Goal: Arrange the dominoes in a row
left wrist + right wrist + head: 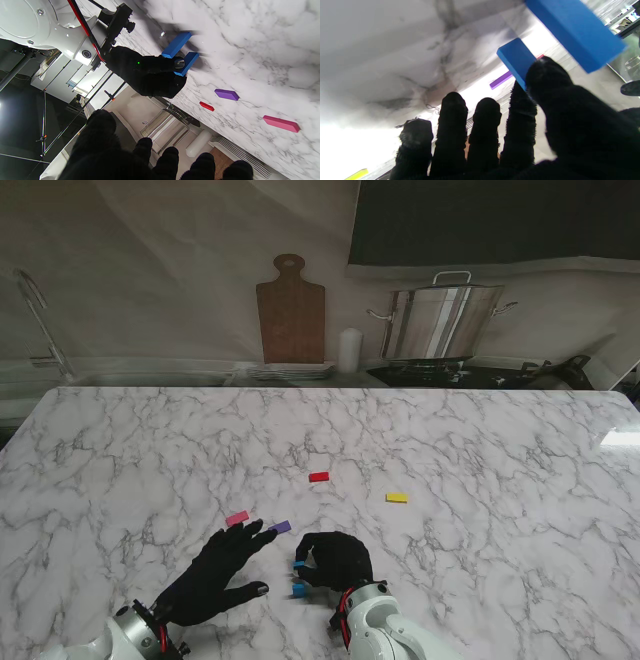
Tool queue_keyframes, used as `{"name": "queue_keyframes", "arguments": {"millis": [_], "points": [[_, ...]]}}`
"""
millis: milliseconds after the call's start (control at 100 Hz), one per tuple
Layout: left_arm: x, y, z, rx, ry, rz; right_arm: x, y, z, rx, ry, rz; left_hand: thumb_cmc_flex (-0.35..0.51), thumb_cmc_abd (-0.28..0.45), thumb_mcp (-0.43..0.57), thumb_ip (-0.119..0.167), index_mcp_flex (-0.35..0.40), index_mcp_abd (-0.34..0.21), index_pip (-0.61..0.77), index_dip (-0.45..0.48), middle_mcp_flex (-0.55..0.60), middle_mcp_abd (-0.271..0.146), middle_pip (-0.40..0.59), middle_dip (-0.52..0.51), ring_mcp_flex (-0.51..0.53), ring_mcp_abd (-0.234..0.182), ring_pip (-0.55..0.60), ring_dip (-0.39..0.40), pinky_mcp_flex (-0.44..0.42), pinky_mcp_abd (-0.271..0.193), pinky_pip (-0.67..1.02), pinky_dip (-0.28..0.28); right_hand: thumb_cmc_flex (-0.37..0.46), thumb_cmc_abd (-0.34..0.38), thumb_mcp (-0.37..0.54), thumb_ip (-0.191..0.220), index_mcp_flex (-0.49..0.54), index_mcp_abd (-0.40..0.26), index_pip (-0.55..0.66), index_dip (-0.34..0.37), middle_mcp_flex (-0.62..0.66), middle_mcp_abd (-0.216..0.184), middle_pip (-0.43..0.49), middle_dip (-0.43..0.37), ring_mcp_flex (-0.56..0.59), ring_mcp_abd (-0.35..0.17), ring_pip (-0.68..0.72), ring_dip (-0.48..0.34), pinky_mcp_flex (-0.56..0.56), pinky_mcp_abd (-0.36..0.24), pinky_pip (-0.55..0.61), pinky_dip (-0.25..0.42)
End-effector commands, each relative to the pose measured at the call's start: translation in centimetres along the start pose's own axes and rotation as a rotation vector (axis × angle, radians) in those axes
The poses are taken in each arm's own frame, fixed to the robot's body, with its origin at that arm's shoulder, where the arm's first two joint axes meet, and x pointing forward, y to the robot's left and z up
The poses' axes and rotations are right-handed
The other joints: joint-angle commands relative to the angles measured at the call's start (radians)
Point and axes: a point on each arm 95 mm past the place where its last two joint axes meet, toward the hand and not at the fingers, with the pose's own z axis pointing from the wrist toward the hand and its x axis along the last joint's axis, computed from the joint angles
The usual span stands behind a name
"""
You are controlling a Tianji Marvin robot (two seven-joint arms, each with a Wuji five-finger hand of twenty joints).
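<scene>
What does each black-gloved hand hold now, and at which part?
The right hand pinches one small blue rectangular domino at its end, between thumb and a fingertip. A second blue domino stands beside it, not gripped. The left hand holds nothing, fingers spread.

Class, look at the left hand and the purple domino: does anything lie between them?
Nothing visible does. The left hand is spread open above the marble, and its farthest fingertip seems to reach right up to the purple domino. The pink domino lies to the left, clear of that path.
</scene>
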Motion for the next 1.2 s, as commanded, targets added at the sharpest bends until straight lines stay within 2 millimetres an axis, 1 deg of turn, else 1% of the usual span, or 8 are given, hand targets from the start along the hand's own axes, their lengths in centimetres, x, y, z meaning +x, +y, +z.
{"name": "queue_keyframes", "arguments": {"millis": [0, 340, 490, 530, 870, 1150, 1170, 1190], "points": [[0.16, 0.22, -0.04, -0.016, 0.004, -0.003, -0.02, -0.22, -0.2, 0.008, -0.005, -0.004, 0.003, -0.011, -0.005, 0.017, -0.028, -0.008, -0.013, 0.015, -0.015, -0.027, -0.009, -0.008, -0.012, -0.025, -0.011, -0.018, 0.007, -0.008, -0.007, -0.017, -0.009, -0.036, 0.015, -0.007, -0.029, 0.018, -0.013, -0.023, -0.019, -0.01, 0.026, 0.009, -0.021, 0.01, 0.003, 0.031, -0.01, -0.038, 0.044, 0.023], [0.17, 0.21, -0.04, -0.016, 0.003, -0.002, -0.03, -0.19, -0.27, 0.01, -0.005, -0.005, 0.003, -0.011, -0.005, 0.017, -0.028, -0.008, -0.012, 0.015, -0.015, -0.027, -0.009, -0.008, -0.012, -0.025, -0.011, -0.018, 0.007, -0.008, -0.006, -0.017, -0.035, -0.032, 0.022, 0.0, -0.062, 0.059, -0.066, -0.046, -0.054, -0.013, 0.022, 0.011, -0.044, 0.007, -0.011, 0.035, -0.027, -0.042, 0.035, 0.027], [0.18, 0.21, -0.04, -0.016, 0.004, -0.002, -0.04, -0.16, -0.31, 0.009, -0.004, -0.006, 0.001, -0.011, -0.006, 0.017, -0.028, -0.009, -0.012, 0.015, -0.015, -0.027, -0.009, -0.008, -0.012, -0.026, -0.011, -0.018, 0.007, -0.009, -0.007, -0.017, -0.05, -0.026, 0.028, 0.005, -0.065, 0.074, -0.096, -0.046, -0.063, -0.012, 0.019, 0.01, -0.051, 0.007, -0.016, 0.037, -0.032, -0.044, 0.033, 0.03], [0.18, 0.21, -0.03, -0.016, 0.004, -0.002, -0.04, -0.14, -0.32, 0.009, -0.003, -0.006, 0.002, -0.011, -0.005, 0.017, -0.028, -0.009, -0.012, 0.015, -0.015, -0.027, -0.009, -0.008, -0.012, -0.026, -0.011, -0.018, 0.007, -0.009, -0.007, -0.017, -0.055, -0.027, 0.032, 0.01, -0.06, 0.081, -0.121, -0.035, -0.066, -0.011, 0.017, 0.008, -0.053, 0.008, -0.019, 0.039, -0.032, -0.044, 0.032, 0.033], [0.14, 0.21, -0.02, -0.017, 0.003, -0.002, -0.14, 0.05, -0.51, 0.01, -0.002, 0.0, 0.002, -0.011, -0.005, 0.017, -0.028, -0.008, -0.013, 0.015, -0.015, -0.028, -0.009, -0.007, -0.012, -0.025, -0.011, -0.018, 0.006, -0.008, -0.007, -0.017, -0.061, -0.025, 0.038, 0.021, -0.064, 0.096, -0.155, -0.026, -0.083, -0.01, 0.012, 0.006, -0.066, 0.007, -0.027, 0.041, -0.043, -0.046, 0.027, 0.035], [0.16, 0.24, -0.01, -0.018, 0.004, 0.0, -0.35, 0.22, -0.74, 0.014, -0.007, -0.003, 0.002, -0.011, -0.005, 0.017, -0.029, -0.008, -0.014, 0.015, -0.015, -0.027, -0.009, -0.007, -0.012, -0.026, -0.011, -0.018, 0.007, -0.008, -0.007, -0.017, -0.079, -0.013, 0.054, 0.064, -0.074, 0.124, -0.224, 0.0, -0.109, -0.008, 0.004, 0.003, -0.084, 0.007, -0.038, 0.043, -0.054, -0.05, 0.022, 0.04], [0.16, 0.25, -0.01, -0.018, 0.004, 0.0, -0.37, 0.24, -0.76, 0.014, -0.007, -0.003, 0.002, -0.012, -0.005, 0.017, -0.028, -0.009, -0.014, 0.015, -0.015, -0.027, -0.009, -0.007, -0.012, -0.025, -0.011, -0.018, 0.007, -0.008, -0.007, -0.017, -0.084, -0.014, 0.058, 0.075, -0.073, 0.125, -0.235, 0.01, -0.109, -0.008, 0.005, 0.003, -0.085, 0.006, -0.039, 0.044, -0.055, -0.052, 0.021, 0.041], [0.16, 0.25, -0.01, -0.018, 0.004, 0.0, -0.39, 0.27, -0.78, 0.014, -0.008, -0.003, 0.002, -0.012, -0.005, 0.017, -0.028, -0.008, -0.014, 0.015, -0.015, -0.028, -0.009, -0.007, -0.012, -0.025, -0.011, -0.018, 0.007, -0.008, -0.007, -0.017, -0.084, -0.014, 0.058, 0.076, -0.073, 0.125, -0.237, 0.012, -0.11, -0.008, 0.005, 0.003, -0.085, 0.006, -0.04, 0.044, -0.055, -0.052, 0.021, 0.041]]}}
